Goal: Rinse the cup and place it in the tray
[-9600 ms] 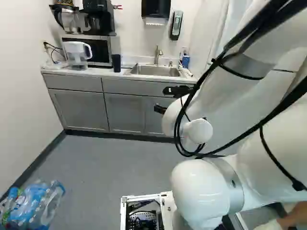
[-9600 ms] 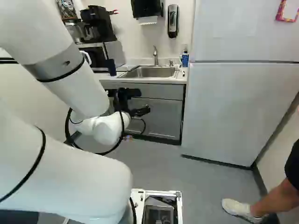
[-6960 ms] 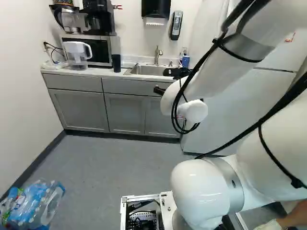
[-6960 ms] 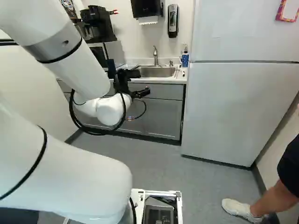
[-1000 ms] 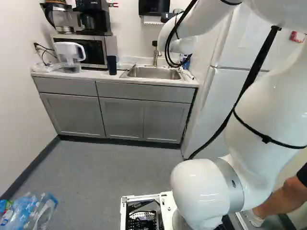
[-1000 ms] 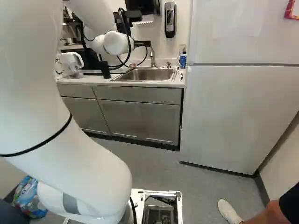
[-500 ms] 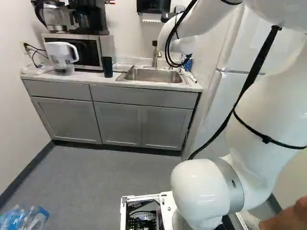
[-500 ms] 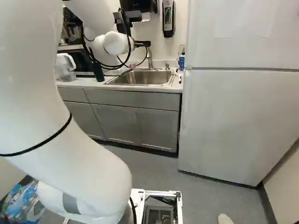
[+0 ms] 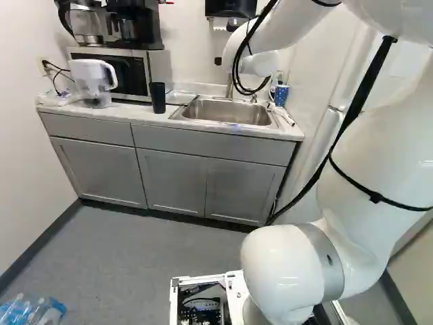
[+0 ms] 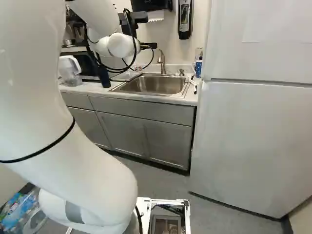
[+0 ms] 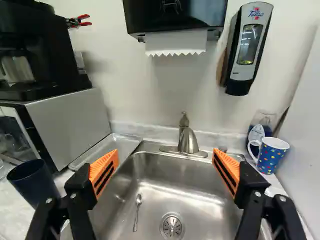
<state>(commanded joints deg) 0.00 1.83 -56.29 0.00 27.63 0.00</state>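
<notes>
Find the blue polka-dotted mug [image 11: 274, 155] upright on the pale worktop [image 9: 135, 115], with its white handle toward the steel sink [image 11: 155, 172]; across from it, the dark blue cylindrical cup [image 11: 36, 184], also upright, near the clear rectangular tray [image 11: 111, 146]. Holding nothing with the black 2-fingered gripper [image 10: 152, 31], opened wide, facing the sink. Reaching forward with the white arm [image 10: 83, 151], beside the white fridge [image 10: 253, 131].

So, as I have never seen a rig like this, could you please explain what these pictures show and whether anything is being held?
The machine is one white robot arm on a moving base. Two pictures come from cameras on that base, behind the arm to its left and right; the third comes from its wrist, looking along the black gripper. Its two orange-padded fingers stand open, holding nothing, with the sink ahead. A spoon lies in the sink. On the counter are a dark cup, a shallow tray and a dotted mug.
</notes>
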